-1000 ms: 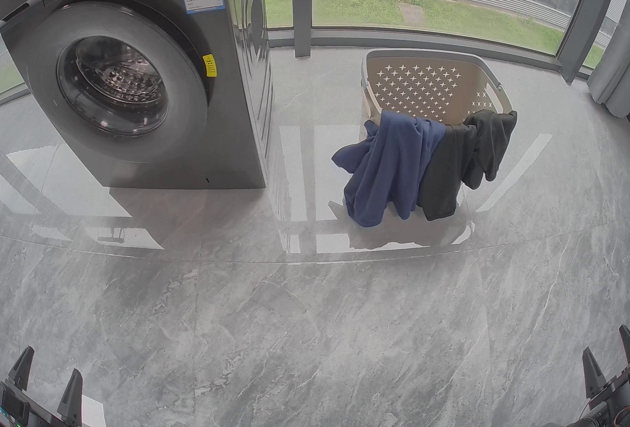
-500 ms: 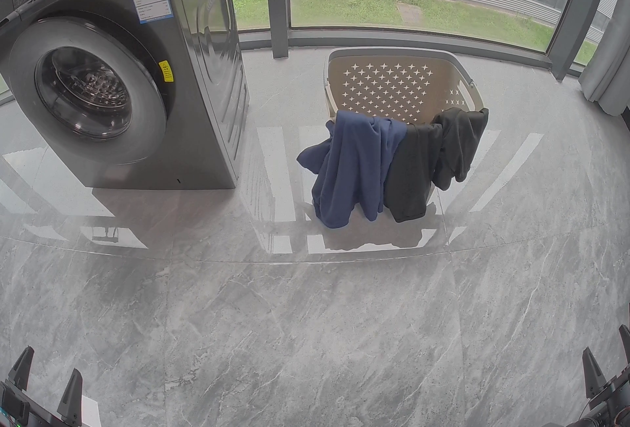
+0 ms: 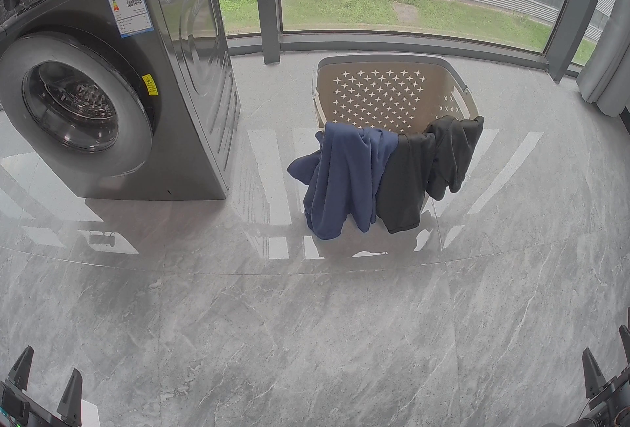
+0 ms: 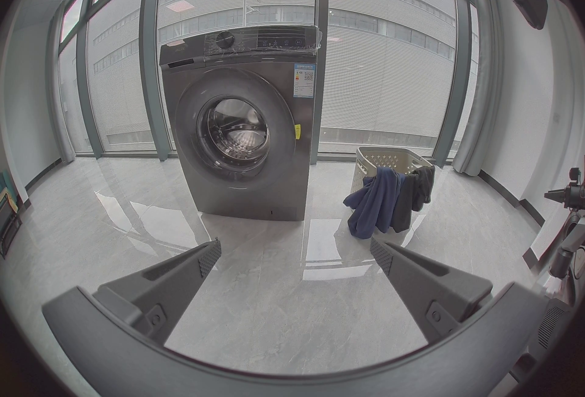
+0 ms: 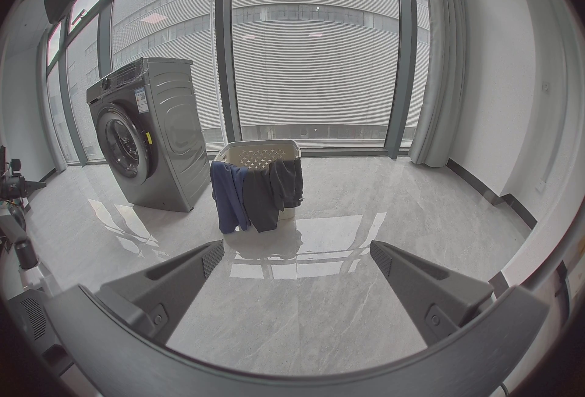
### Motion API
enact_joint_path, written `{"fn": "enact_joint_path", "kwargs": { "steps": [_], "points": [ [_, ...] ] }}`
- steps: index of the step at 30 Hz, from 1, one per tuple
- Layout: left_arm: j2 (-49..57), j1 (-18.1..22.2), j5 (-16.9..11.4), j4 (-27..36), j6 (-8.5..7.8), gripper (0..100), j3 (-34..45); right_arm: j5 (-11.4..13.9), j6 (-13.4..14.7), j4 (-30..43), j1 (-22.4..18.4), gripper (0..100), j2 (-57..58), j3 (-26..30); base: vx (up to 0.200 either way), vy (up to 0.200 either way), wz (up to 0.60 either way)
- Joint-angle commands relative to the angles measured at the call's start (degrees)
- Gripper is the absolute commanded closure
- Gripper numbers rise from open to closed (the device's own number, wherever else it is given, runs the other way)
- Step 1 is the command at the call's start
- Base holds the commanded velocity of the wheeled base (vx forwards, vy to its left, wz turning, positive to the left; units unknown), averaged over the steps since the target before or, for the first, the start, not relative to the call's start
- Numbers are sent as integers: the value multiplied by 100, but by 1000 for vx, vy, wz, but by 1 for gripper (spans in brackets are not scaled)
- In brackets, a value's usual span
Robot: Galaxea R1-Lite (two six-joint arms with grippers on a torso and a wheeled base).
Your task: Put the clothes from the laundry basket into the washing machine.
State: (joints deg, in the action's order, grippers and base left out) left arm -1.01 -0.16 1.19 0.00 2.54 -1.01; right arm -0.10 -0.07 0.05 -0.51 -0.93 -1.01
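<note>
two garments hang over the near rim of the laundry basket (image 3: 387,62), which sits far centre on the floor. blue garment (image 3: 344,176) on the left, dark grey garment (image 3: 420,176) on the right, the two touching. washing machine (image 3: 111,94) stands far left of the basket, a strip of floor between them. left gripper (image 3: 51,363) is near left, jaws wide apart, holding nothing. right gripper (image 3: 607,343) is near right, jaws wide apart, empty. both are well apart from the basket

Glass-walled laundry room (washing machine (image 3: 98,100), basket (image 3: 387,60))
</note>
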Motion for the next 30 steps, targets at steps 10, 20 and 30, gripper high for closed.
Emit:
{"fn": "enact_joint_path", "kwargs": {
  "steps": [10,20,30],
  "points": [
    [57,-2,4,0,1,0,92,1,-1,-5,-2,0,22,92,200,0,0],
    [57,-2,4,0,1,0,92,1,-1,4,-2,0,22,92,120,0,0],
    [57,-2,4,0,1,0,92,1,-1,4,-2,0,22,92,0,-160,0]
  ]
}}
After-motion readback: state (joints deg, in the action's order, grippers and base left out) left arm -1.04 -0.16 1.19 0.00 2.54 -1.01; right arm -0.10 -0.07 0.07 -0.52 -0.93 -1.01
